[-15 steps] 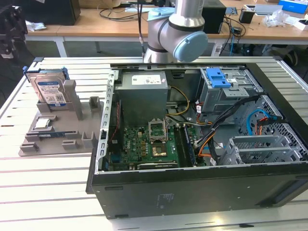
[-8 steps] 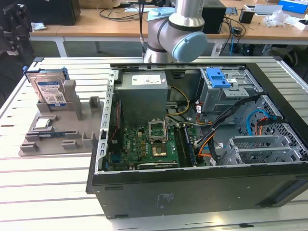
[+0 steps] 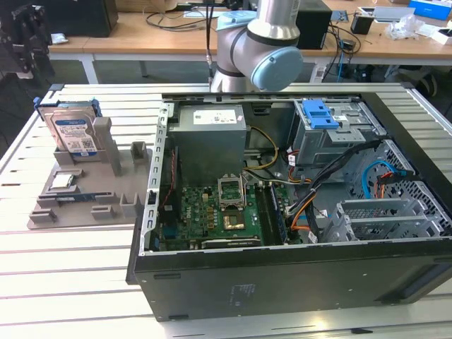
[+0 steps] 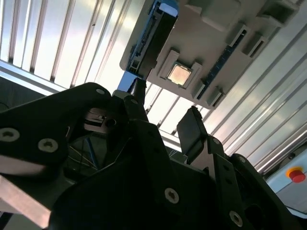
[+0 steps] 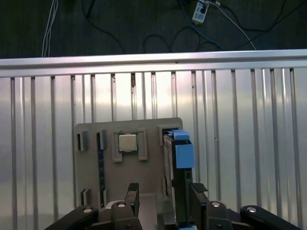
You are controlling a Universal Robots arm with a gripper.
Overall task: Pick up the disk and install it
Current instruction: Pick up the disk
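The disk [image 3: 70, 131] stands on edge in a grey holder [image 3: 78, 205] at the exterior view's left, a silver drive with a white-and-blue label in a blue bracket. In the first wrist view the disk [image 5: 183, 153] shows edge-on with its blue bracket, and my gripper [image 5: 165, 194] hangs open some way from it. One of its fingers [image 5: 196, 191] lines up close to the disk's edge. The second wrist view has the gripper [image 4: 165, 112] open and empty, with the disk [image 4: 153, 38] beyond its tips.
An open computer case [image 3: 282, 275] sits at the exterior view's right, with a grey drive cage [image 3: 321, 116] and blue latch at its back. A small square chip [image 5: 127, 142] lies in the holder [image 5: 153, 129] beside the disk. The arm [image 3: 254, 42] rises behind the case.
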